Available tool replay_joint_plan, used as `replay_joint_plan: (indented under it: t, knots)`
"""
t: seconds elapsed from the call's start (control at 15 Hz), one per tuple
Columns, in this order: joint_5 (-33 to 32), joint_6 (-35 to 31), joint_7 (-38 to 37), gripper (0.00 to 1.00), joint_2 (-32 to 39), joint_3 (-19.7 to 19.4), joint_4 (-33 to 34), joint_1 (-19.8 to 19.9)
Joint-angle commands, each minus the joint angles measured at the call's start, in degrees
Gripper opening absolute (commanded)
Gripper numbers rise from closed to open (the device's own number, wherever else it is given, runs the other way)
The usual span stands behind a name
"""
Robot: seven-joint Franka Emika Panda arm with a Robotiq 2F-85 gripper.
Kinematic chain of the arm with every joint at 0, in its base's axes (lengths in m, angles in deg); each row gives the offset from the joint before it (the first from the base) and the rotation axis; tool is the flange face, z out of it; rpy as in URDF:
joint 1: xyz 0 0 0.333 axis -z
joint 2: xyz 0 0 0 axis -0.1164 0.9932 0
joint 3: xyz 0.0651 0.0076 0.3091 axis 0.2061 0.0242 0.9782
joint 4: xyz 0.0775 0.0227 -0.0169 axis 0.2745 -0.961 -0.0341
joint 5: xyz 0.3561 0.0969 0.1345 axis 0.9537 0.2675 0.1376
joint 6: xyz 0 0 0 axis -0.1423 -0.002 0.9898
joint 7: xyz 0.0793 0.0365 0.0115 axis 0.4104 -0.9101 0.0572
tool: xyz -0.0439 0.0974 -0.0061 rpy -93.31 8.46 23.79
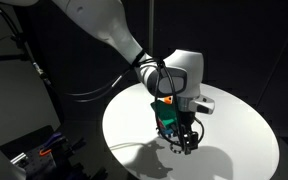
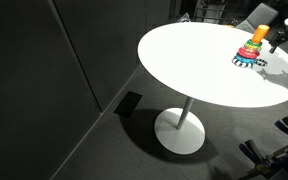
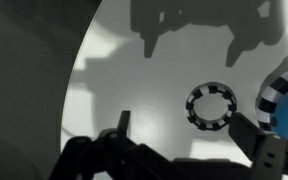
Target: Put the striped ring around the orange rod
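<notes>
Exterior view, arm side: the jaws hang low over the white counter (image 1: 239, 125), pointing straight down. The orange rod (image 1: 167, 100) stands just behind them at 10 o'clock, with coloured rings (image 1: 164, 118) around its foot. The striped ring shows on the counter just below the jaws.

Exterior view, across the counter: the orange rod (image 2: 259, 33) stands upright near the far rim. A striped piece lies at its foot, at 7 o'clock; I cannot tell whether it is ring or base.

Wrist view, ring: the striped ring (image 3: 211, 105) lies flat and free on the counter.

Wrist view, jaws: spread wide, holding nothing. One of the fingertips (image 3: 120, 122) stands well off at 8 o'clock of the ring, the other close by at 4 o'clock.

Bearing: the ring sits at about 2 o'clock from the middle of the jaws.

Axis: the ring is round with no long axis, and its hole faces up.

Stack: a striped-and-blue edge (image 3: 282, 100) shows at 3 o'clock of the ring.

Next move, likely: shift towards 2 o'clock, then pinch the rim.
</notes>
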Motion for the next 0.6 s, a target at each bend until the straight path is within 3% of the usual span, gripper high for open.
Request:
replay_joint_plan:
  t: [0.0,0.53]
  knots:
    - [1.15,-2.09,0.12,1.00,1.47,1.02,0.78,0.66]
    - [1.42,-4.60,-0.30,1.00,5.01,1.60,2.38,0.36]
